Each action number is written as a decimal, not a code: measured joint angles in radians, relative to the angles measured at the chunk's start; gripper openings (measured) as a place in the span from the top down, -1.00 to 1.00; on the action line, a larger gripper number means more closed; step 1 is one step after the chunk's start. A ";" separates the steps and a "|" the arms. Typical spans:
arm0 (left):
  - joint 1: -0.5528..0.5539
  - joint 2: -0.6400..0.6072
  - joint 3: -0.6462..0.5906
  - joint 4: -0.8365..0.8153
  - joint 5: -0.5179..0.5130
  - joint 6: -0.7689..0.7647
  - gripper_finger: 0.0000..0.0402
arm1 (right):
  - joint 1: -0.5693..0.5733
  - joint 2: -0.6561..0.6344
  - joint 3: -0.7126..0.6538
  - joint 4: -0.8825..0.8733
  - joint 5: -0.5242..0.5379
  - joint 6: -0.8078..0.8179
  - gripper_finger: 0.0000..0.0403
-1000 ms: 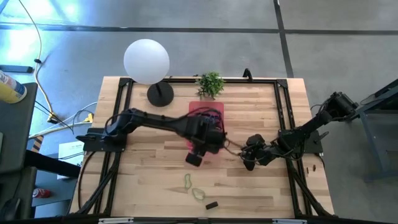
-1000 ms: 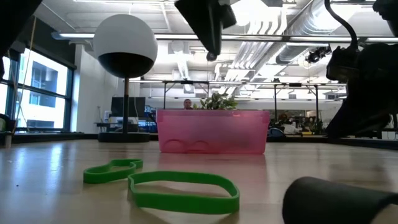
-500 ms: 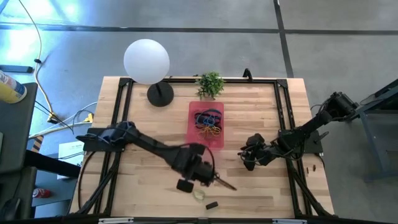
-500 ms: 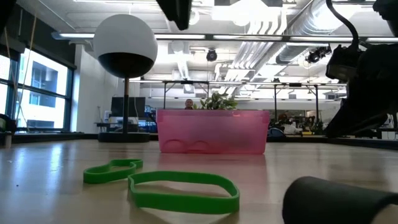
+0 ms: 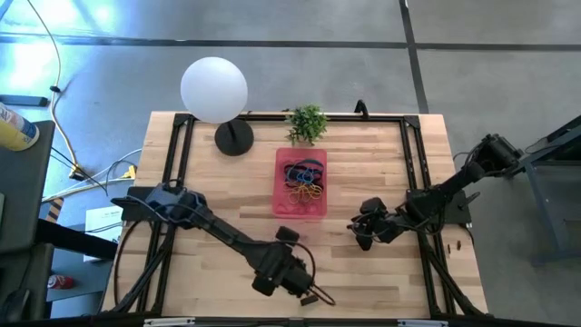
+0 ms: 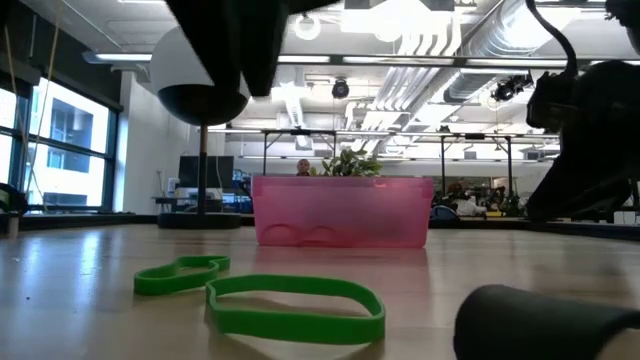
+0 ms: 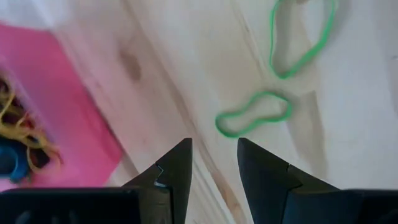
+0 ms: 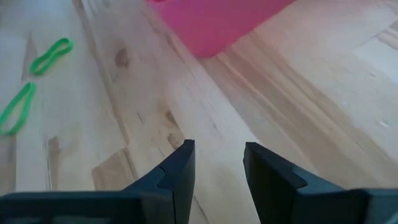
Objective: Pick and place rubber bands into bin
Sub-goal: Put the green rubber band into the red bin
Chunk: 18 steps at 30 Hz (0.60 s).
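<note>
The left hand (image 5: 313, 295) hangs low over the front of the desk (image 5: 381, 159), at about six o'clock from the pink bin (image 5: 300, 207). Its two fingers stand apart with nothing between them. Two green rubber bands (image 6: 262, 293) lie loose on the wood just beside it, only a little way ahead of the fingertips in the left wrist view. They lie close to each other without touching: a small pinched one (image 7: 254, 114) nearer the hand, a longer loop (image 7: 303, 36) beyond it.

The right hand (image 5: 360, 232), also parted and empty, waits at about four o'clock from the bin, well apart from the bands, so the left arm is plainly the nearer.

The bin holds a tangle of bands in blue, yellow, red and black, too tangled to count. One small black block (image 6: 545, 322) lies near the two green bands.
</note>
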 joint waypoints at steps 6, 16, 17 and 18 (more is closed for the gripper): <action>0.009 0.069 -0.001 0.023 0.032 0.130 0.42 | 0.041 0.001 0.000 -0.013 0.005 -0.002 0.36; 0.053 0.100 -0.061 0.111 0.122 0.321 0.42 | 0.106 0.007 0.000 -0.049 0.011 -0.002 0.36; 0.059 0.103 -0.077 0.105 0.140 0.328 0.42 | 0.110 0.007 0.000 -0.050 0.011 -0.001 0.36; 0.063 0.104 -0.090 0.097 0.158 0.336 0.42 | 0.114 0.007 0.000 -0.054 0.011 0.001 0.36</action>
